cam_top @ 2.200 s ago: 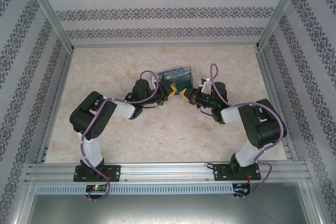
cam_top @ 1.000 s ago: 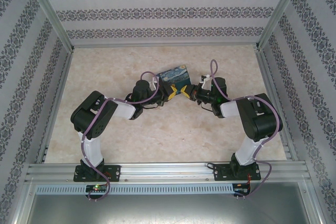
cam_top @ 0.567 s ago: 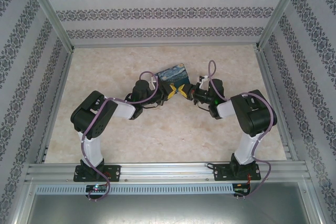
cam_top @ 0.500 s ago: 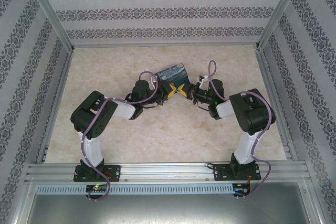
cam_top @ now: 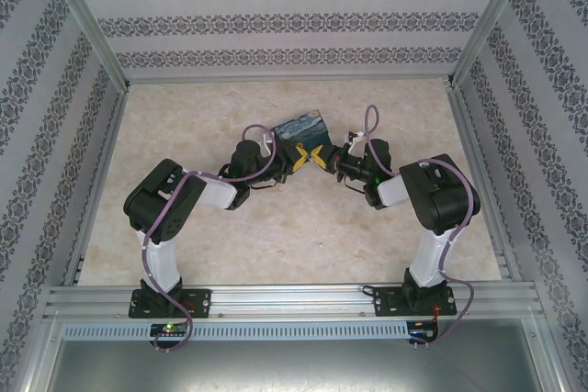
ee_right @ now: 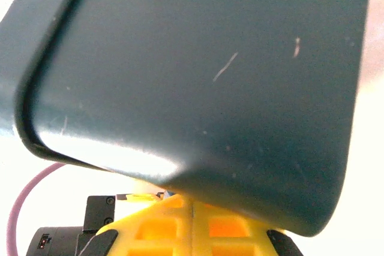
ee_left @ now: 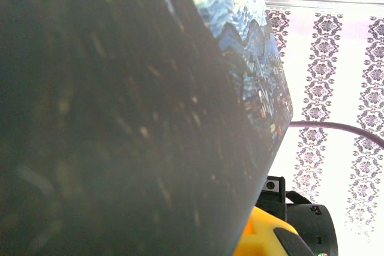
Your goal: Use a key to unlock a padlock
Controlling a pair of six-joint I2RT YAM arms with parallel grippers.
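The left gripper [cam_top: 303, 157] and right gripper [cam_top: 322, 155] block the blue tin's [cam_top: 306, 127] near side; the table [cam_top: 184, 117] beyond it lies open.

key | not seen | pose, place: cannot tell

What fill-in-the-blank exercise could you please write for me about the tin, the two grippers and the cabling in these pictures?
1. The painted face of the tin is mostly ____ in colour.
2. The left gripper and the right gripper, which meet tip to tip beside the tin, both have fingers coloured ____.
3. The cable crossing the left wrist view is coloured ____.

Missing words: blue; yellow; purple.
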